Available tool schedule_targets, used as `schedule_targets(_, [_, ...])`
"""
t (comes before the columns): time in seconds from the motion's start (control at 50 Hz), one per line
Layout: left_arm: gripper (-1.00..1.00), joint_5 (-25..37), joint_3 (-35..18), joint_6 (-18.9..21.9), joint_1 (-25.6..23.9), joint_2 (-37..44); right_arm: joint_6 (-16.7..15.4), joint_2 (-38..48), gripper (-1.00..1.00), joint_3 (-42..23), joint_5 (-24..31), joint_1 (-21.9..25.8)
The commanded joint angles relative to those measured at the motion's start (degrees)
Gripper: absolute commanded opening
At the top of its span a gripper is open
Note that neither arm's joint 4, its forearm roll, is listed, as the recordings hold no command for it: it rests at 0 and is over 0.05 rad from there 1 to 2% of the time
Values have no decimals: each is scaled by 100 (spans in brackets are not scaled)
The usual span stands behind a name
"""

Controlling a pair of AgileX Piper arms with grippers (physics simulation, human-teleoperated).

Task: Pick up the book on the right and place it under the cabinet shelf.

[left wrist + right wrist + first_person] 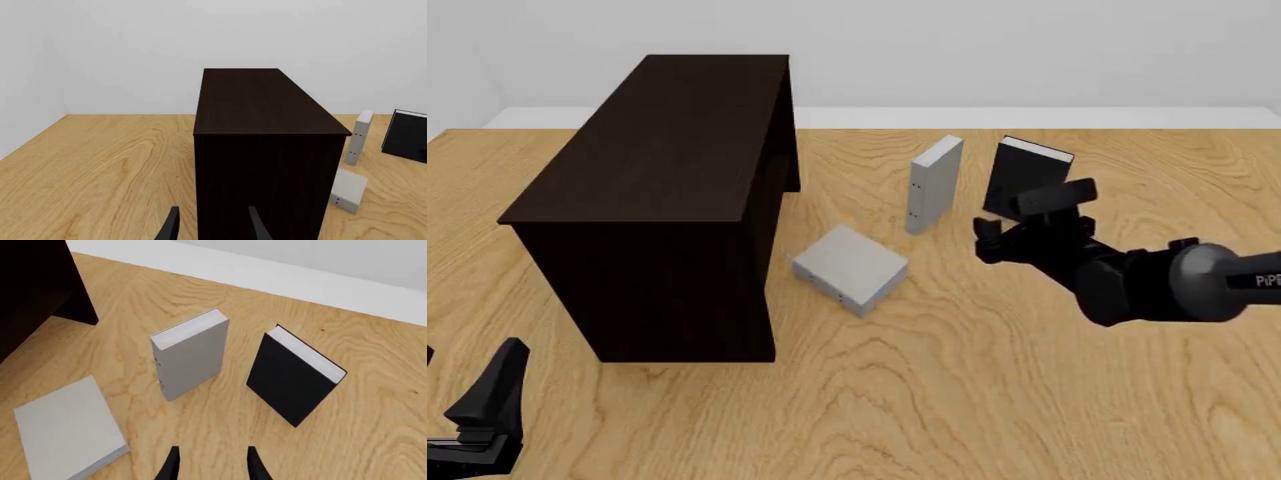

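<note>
three books and one cabinet (667, 190) share a light, grained wooden table (988, 400). the book (849, 266), broad, near square and pale grey with white page edges, lies flat just beside the cabinet's right front corner, apart from both arms. a slimmer grey book (933, 183) stands upright behind it, and a black book (1026, 178) stands upright to its right, partly behind the right arm. the cabinet is a tall, boxy, almost black wood block with a flat top; nothing shows inside it from here. the right gripper (211, 465) hovers above the table near the two standing books, its jaws parted and holding nothing. the left gripper (212, 225), likewise spread and unladen, faces the cabinet's near side.
</note>
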Motion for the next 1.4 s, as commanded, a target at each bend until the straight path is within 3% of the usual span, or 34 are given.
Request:
schedule_targets(0.02, [100, 0, 0, 0, 0, 0, -104, 123, 100, -27, -121, 46])
schedule_targets(0.18, [100, 0, 0, 0, 0, 0, -488, 549, 100, -214, -105, 282])
schedule_targets(1.08, [100, 0, 0, 0, 0, 0, -650, 1348, 100, -943, 178, 779])
schedule_targets(1.4, [100, 0, 0, 0, 0, 0, -618, 1346, 100, -784, 157, 880])
